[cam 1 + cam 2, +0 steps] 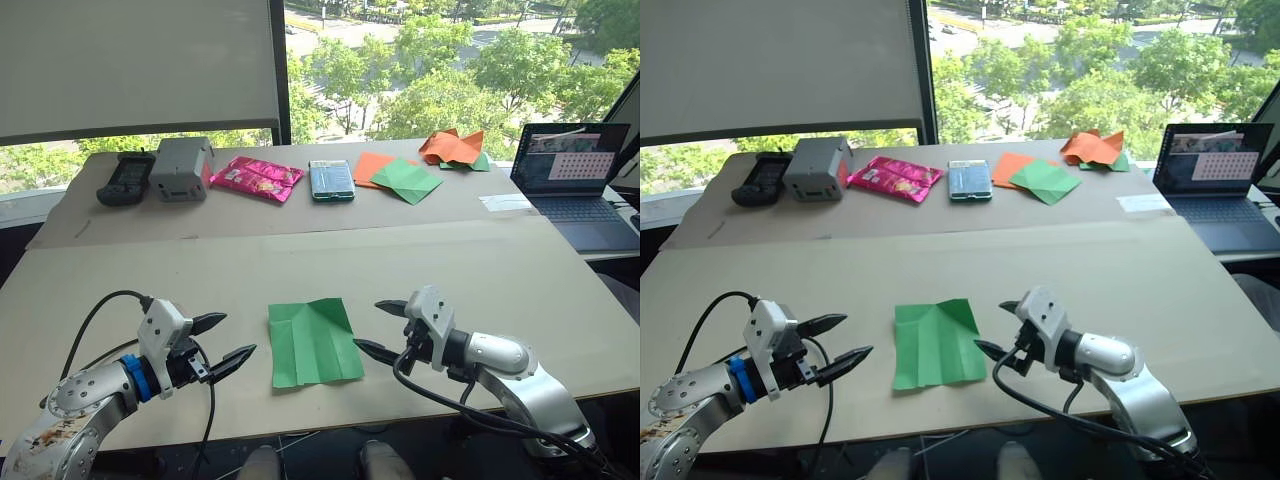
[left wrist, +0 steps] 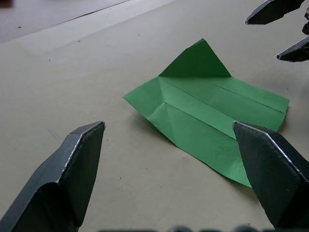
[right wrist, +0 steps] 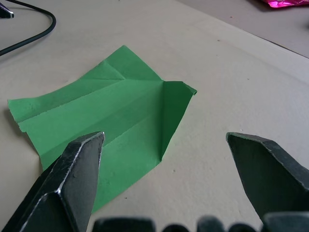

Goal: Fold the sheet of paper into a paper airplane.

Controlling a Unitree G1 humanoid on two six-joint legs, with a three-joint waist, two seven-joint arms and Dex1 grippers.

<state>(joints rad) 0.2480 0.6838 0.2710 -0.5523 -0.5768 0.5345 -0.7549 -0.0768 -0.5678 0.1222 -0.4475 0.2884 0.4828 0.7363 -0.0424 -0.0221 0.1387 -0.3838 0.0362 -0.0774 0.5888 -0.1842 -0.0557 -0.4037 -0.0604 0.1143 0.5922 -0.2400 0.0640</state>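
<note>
We're early: the thin bright green creased sheet of paper point(image 1: 313, 342) lies flat near the counter's point(image 1: 520, 290) front edge, neither far corner folded in, no wedge yet. Left gripper point(image 1: 221, 341) and right gripper point(image 1: 381, 327) flank it, jaws released, nothing held

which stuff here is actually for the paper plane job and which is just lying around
For the job:
- green sheet of paper, creased, flat on the near table
- left end effector, open beside it
- right end effector, open on its other side

Just lying about:
- pink packet
- orange paper
- spare green sheet
- laptop
- grey box
</note>
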